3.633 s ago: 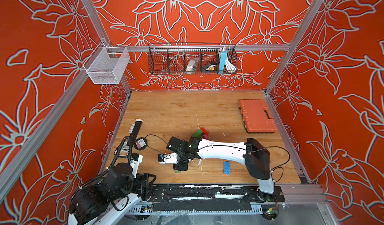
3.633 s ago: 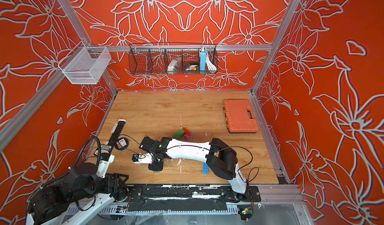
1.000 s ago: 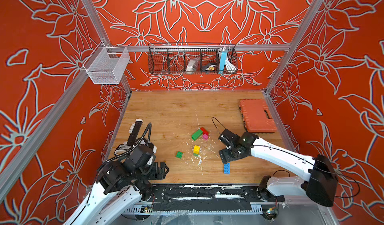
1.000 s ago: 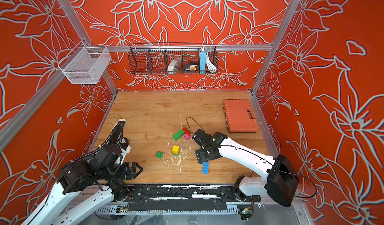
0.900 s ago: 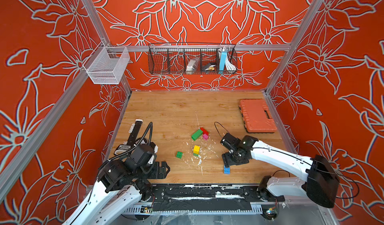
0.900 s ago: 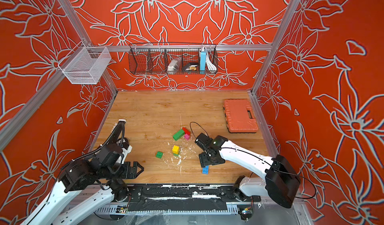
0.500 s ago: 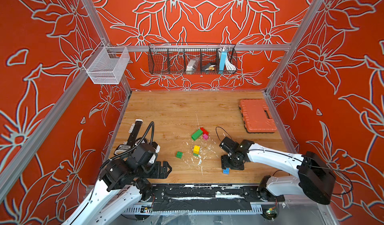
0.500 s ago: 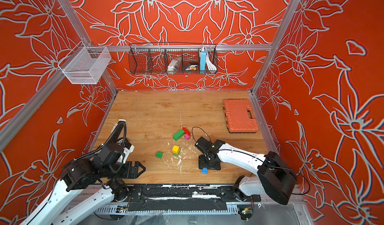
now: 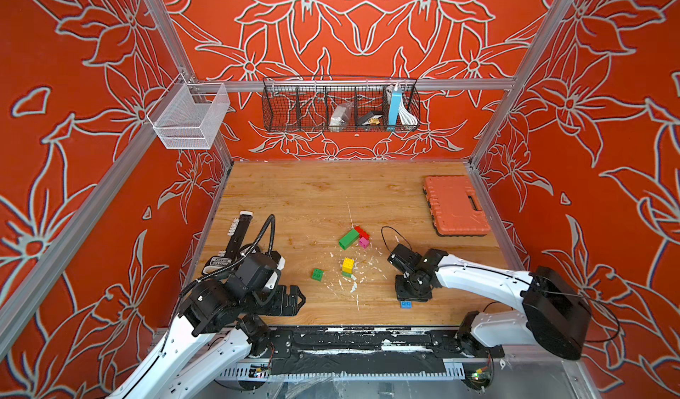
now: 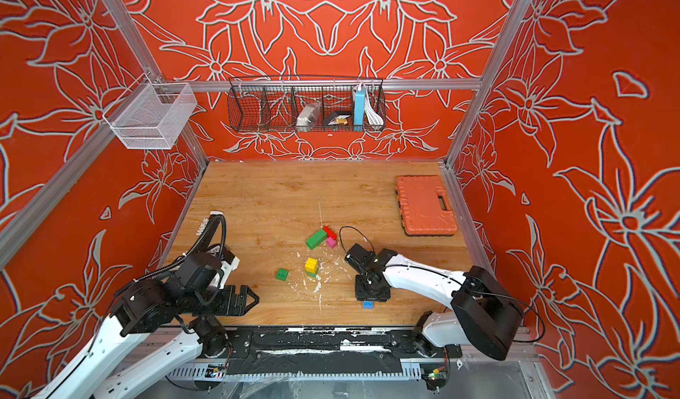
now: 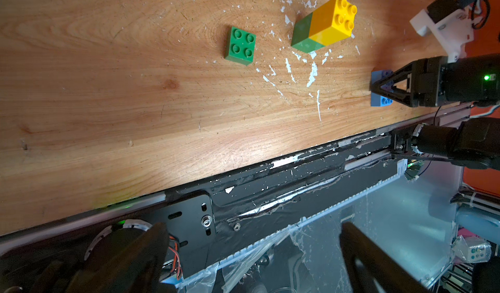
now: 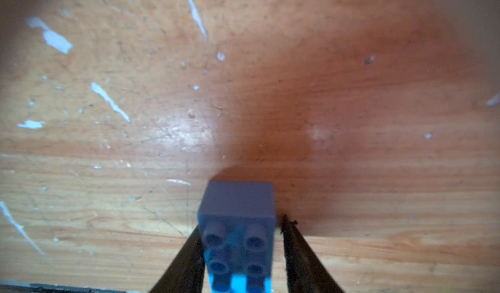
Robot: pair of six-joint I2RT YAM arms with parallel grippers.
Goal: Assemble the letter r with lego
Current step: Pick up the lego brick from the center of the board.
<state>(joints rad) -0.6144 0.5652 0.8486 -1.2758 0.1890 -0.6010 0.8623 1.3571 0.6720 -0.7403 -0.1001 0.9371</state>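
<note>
Two arms: both reach in from the bottom edge of both top views onto a wooden table [image 9: 294, 194] flecked with white scuffs.
Right gripper [image 9: 408, 298]: pointing straight down, lower right of centre, jaws closing around a blue brick [image 9: 406, 304]; the right wrist view shows a finger [image 12: 297, 251] beside each long side, studs facing up.
Blue brick: flat on the table near the front edge, well apart from the other bricks; probably being gripped across its narrow width because that span suits the jaws.
Left gripper [image 9: 294, 299]: lower left, jaws spread wide, holding nothing, held up in the air near the front edge, probably parked there to leave room.
Yellow brick [image 9: 347, 264]: centre, stacked on a green one; seemingly the start of the letter's stem.
Loose green brick [image 9: 317, 274]: just left of that stack, studs up.
Cluster: a longer green piece [image 9: 348, 239], a red brick [image 9: 361, 231] and a pink brick [image 9: 364, 243] touching one another, above the stack.
Orange case [image 9: 456, 205]: upper right, closed, not part of the build.
Step in hand: judged to be grasping the blue brick to carry it toward the stack.
</note>
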